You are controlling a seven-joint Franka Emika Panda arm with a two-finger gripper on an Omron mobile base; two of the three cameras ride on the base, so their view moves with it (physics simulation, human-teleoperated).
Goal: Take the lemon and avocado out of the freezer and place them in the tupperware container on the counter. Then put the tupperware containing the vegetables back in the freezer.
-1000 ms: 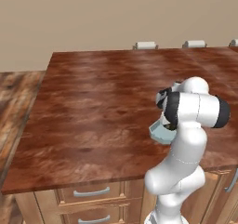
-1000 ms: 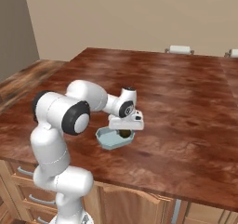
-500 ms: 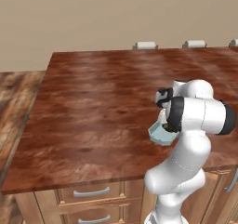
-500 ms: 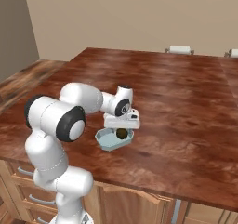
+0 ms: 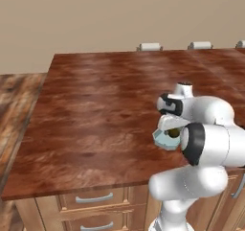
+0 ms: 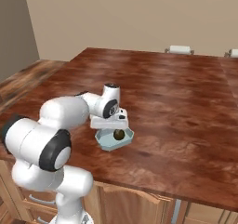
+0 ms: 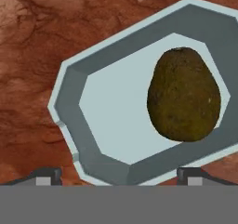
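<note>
Here the gripper (image 7: pixel 121 174) hangs just above the tupperware container (image 7: pixel 69 107) with jaws wide, holding nothing; 1 avocado (image 7: pixel 183 95) lies in it on the counter (image 7: pixel 28 42).

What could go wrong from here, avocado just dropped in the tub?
1. The open gripper hangs low over the tupperware container; lifting off at an angle could clip its rim and shove it.
2. The avocado sits off-center in the container and may roll when it's carried.
</note>
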